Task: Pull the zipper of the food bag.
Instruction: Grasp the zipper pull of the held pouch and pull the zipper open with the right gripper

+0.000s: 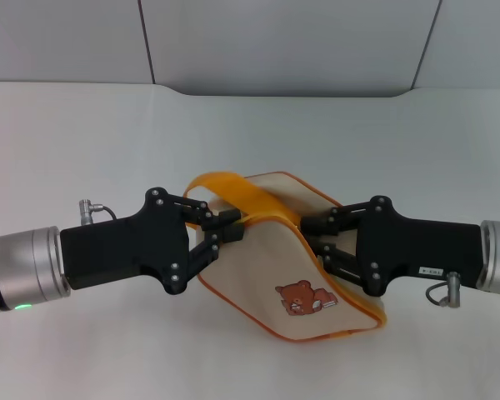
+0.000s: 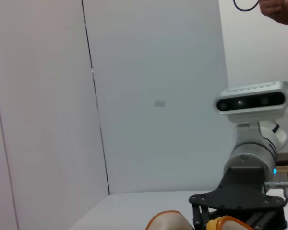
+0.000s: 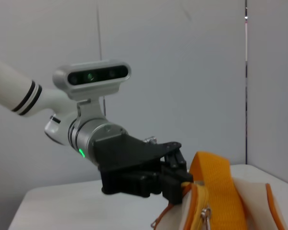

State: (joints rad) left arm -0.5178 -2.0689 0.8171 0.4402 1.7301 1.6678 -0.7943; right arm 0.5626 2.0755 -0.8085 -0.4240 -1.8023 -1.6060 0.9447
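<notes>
Head view: bag, soft, light canvas; left gripper clamped on its end; right gripper part open at zipper edge; take the pull tab

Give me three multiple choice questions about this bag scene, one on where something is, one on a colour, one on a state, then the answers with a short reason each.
1. Where is the left gripper?
A. at the food bag's end under the strap handle
B. parked at the table's far edge
C. raised high above the bag

2. What colour is the bag's piping?
A. blue
B. orange
C. black

3. How does the bag sit?
A. hanging in the air
B. folded flat
C. on the table between both grippers

Answers: 1 A, its fingertips meet that end in the head view. 2 B, orange edging rings the cream panel. 3 C, the right gripper is at the opposite end.
</notes>
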